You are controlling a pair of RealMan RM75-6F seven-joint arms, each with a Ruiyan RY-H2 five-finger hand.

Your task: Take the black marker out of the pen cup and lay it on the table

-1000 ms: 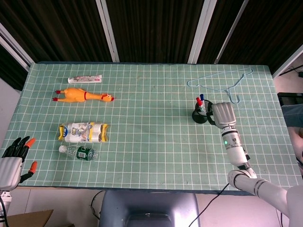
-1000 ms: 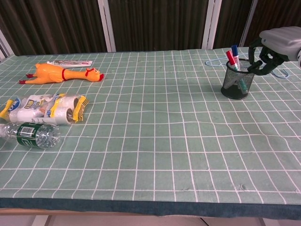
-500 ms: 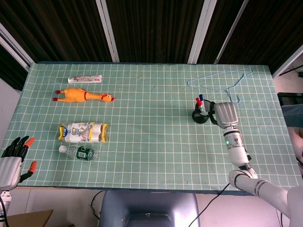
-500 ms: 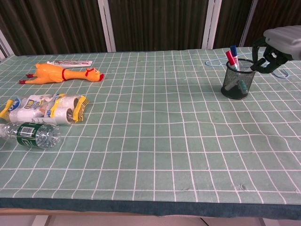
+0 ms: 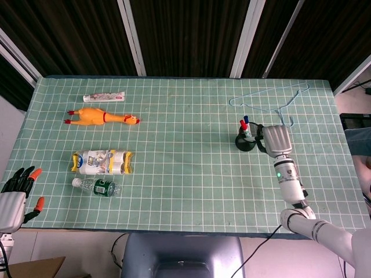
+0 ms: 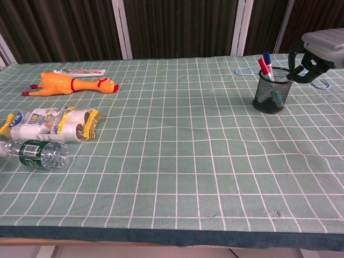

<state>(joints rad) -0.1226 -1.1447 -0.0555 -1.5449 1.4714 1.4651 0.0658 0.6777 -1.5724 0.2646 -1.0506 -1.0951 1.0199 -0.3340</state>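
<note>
The black mesh pen cup (image 6: 270,95) stands at the table's right, also seen from the head view as the pen cup (image 5: 244,141). A red-capped marker (image 6: 263,66) and a blue-capped marker (image 6: 268,58) stick out of it. A dark thin shape, perhaps the black marker (image 6: 288,78), leans from the cup's right rim toward my right hand (image 6: 307,60). That hand (image 5: 272,138) hovers just right of the cup with its dark fingers curled in. Whether they grip the marker is not visible. My left hand (image 5: 15,193) hangs off the table's near left corner with its fingers apart, holding nothing.
A blue wire hanger (image 5: 272,103) lies behind the cup. On the left lie a rubber chicken (image 5: 103,117), a toothpaste tube (image 5: 104,97), a snack pack (image 5: 102,161) and a water bottle (image 5: 97,186).
My right hand has barely shifted at the cup's rim, and is moving now. The left hand has not moved.
</note>
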